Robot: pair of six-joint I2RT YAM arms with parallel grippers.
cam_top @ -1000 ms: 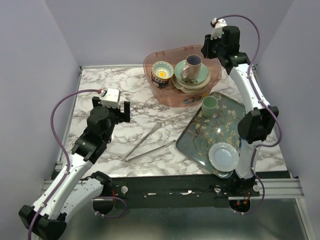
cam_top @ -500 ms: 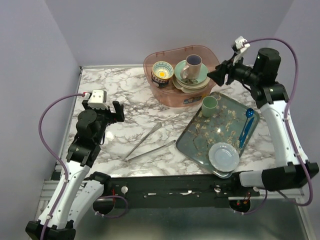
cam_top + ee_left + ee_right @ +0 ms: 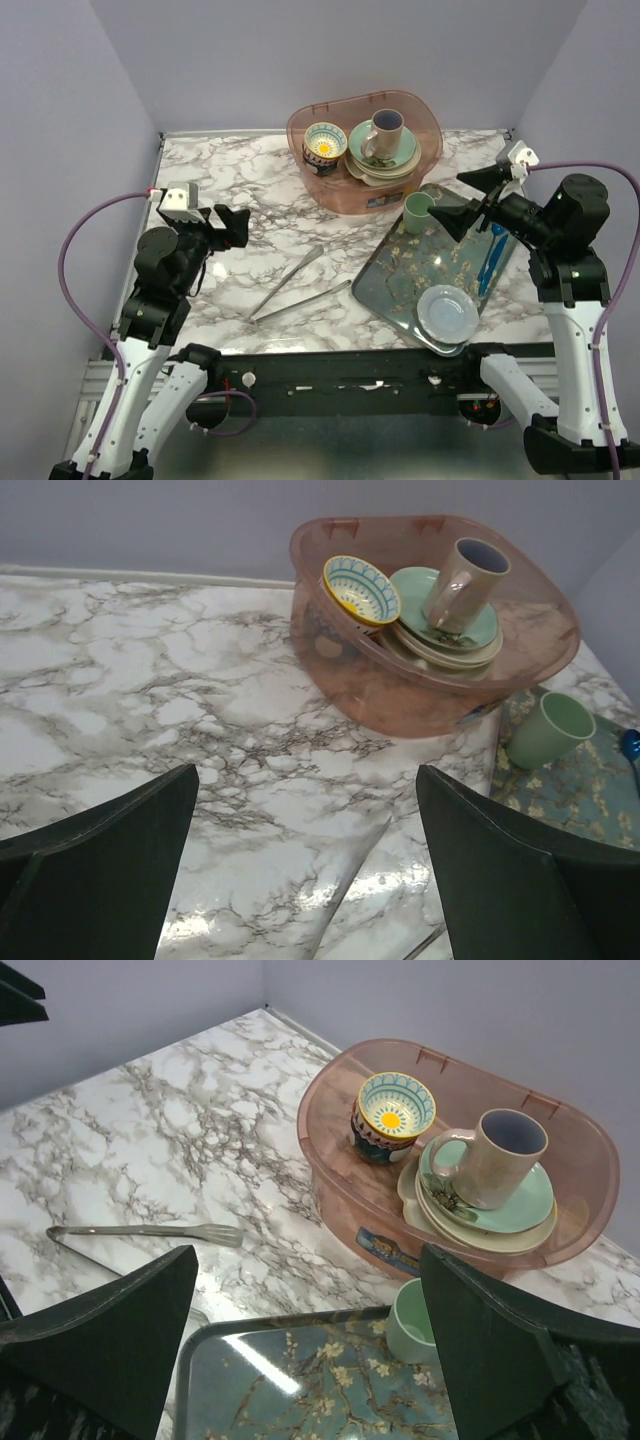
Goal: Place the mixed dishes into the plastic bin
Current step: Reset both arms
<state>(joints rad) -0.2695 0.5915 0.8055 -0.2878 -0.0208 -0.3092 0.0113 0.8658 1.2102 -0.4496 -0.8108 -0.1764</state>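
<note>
The pink plastic bin (image 3: 432,150) (image 3: 400,695) (image 3: 335,1185) stands at the back of the table. Inside it are a navy-and-yellow bowl (image 3: 325,143) (image 3: 360,588) (image 3: 395,1107), a mint-green plate (image 3: 398,158) (image 3: 525,1207) on top of cream plates, and a beige mug (image 3: 383,133) (image 3: 460,575) (image 3: 497,1157) upright on that stack. My right gripper (image 3: 456,198) (image 3: 307,1255) hovers open and empty over the tray, just right of a green cup (image 3: 419,212) (image 3: 412,1322). At the left, my left gripper (image 3: 236,228) (image 3: 305,780) is open and empty above bare marble.
A floral tray (image 3: 400,280) (image 3: 300,1390) at front right carries the green cup, a pale blue saucer (image 3: 447,312) and a blue spoon (image 3: 490,258). Metal tongs (image 3: 300,285) (image 3: 140,1231) lie on the marble table between the arms. Walls close in the sides and back.
My right arm has swung back from behind the bin to above the tray, its jaws spreading wide. My left arm has shifted only slightly.
</note>
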